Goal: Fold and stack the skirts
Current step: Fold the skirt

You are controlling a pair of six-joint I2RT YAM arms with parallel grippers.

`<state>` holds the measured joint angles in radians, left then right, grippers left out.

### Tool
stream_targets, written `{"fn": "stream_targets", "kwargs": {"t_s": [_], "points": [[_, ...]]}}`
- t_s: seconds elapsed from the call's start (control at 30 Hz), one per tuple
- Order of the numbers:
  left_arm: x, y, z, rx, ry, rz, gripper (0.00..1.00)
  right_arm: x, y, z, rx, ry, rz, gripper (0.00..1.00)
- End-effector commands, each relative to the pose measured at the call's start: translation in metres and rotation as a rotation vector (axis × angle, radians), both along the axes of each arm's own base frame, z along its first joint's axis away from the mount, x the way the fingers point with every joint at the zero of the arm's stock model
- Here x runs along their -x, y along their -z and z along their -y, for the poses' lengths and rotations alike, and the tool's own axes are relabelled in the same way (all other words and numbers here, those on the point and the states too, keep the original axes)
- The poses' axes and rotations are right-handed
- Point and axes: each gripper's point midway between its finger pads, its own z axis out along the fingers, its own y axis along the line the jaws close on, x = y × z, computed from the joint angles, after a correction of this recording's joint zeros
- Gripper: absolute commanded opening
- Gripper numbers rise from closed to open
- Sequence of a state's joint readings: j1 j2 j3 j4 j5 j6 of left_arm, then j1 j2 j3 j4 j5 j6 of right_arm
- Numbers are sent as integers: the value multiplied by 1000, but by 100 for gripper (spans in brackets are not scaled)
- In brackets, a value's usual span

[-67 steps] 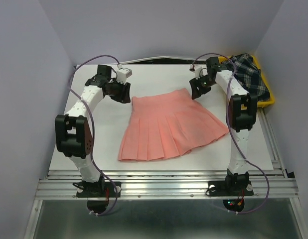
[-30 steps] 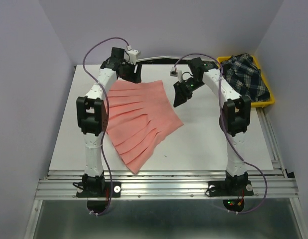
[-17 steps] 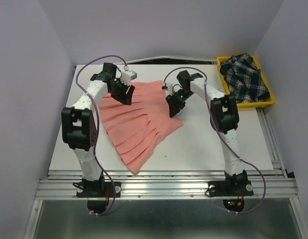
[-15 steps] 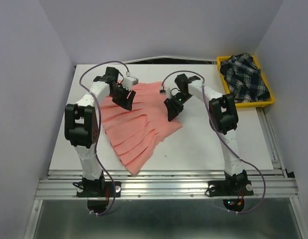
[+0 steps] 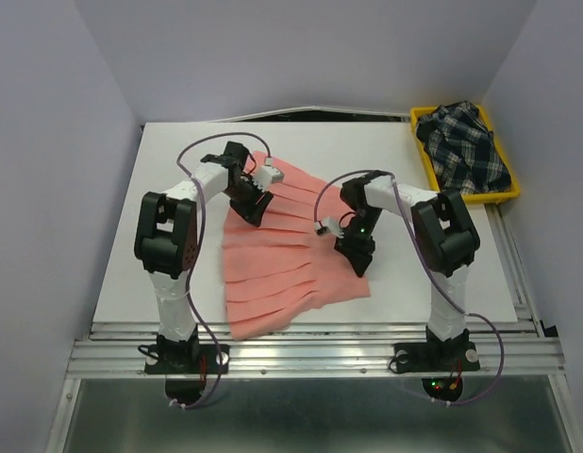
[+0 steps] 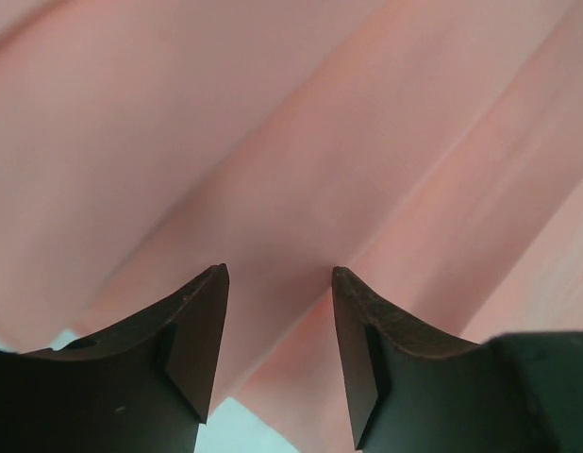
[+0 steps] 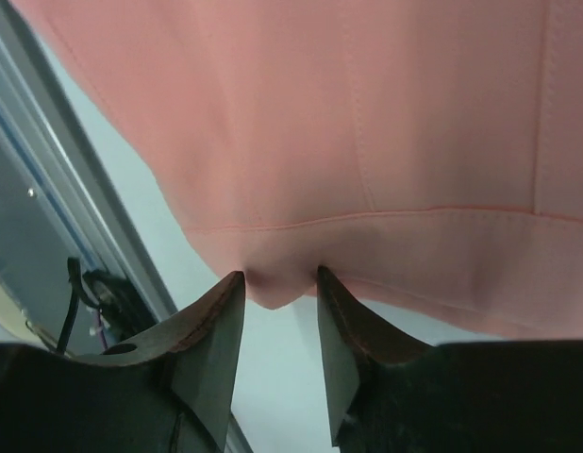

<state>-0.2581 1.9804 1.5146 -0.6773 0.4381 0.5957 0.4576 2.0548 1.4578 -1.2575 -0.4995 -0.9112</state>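
The salmon-pink pleated skirt (image 5: pixel 282 264) lies spread across the middle of the white table (image 5: pixel 320 142). My left gripper (image 5: pixel 257 203) is low on its upper left part. In the left wrist view the fingers (image 6: pixel 202 330) stand narrowly apart with pink pleats (image 6: pixel 320 142) between them. My right gripper (image 5: pixel 359 257) is at the skirt's right edge. In the right wrist view a stitched corner of the skirt (image 7: pixel 367 113) bulges between the fingertips (image 7: pixel 221 311). The dark plaid skirt (image 5: pixel 466 151) lies bunched in the yellow tray (image 5: pixel 504 195) at the back right.
The tray sits against the right wall beside the table's back right corner. A metal rail (image 5: pixel 310 354) runs along the near edge by the arm bases. Purple cables loop above both arms.
Both grippers have moved toward the near edge with the pink skirt. The skirt has swung from the back left and now lies nearer the front centre, its right corner under the right gripper.
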Motion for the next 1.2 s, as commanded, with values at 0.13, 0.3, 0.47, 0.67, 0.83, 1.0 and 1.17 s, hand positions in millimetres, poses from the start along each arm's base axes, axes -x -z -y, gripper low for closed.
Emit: {"fn": "stream_targets", "kwargs": {"t_s": [0.13,0.3,0.47,0.67,0.83,1.0,1.17], "points": [[113,41,15,-12,278,-260,47,-3,-61,-5,-100,-31,82,45],[139,21,9,16,381,-312,47,-106,-102,14,-217,352,253,52],[105,-11,25,48,316,-223,54,-189,-99,38,-196,460,397,60],[31,-65,41,144,308,-49,63,-251,-88,25,-240,520,469,73],[-69,-85,6,139,224,107,69,-286,-69,16,-257,529,517,82],[-154,-100,-11,70,248,417,76,-281,-49,3,-270,509,493,88],[-180,-80,-5,43,273,518,80,-265,-19,-8,-233,468,429,86]]}}
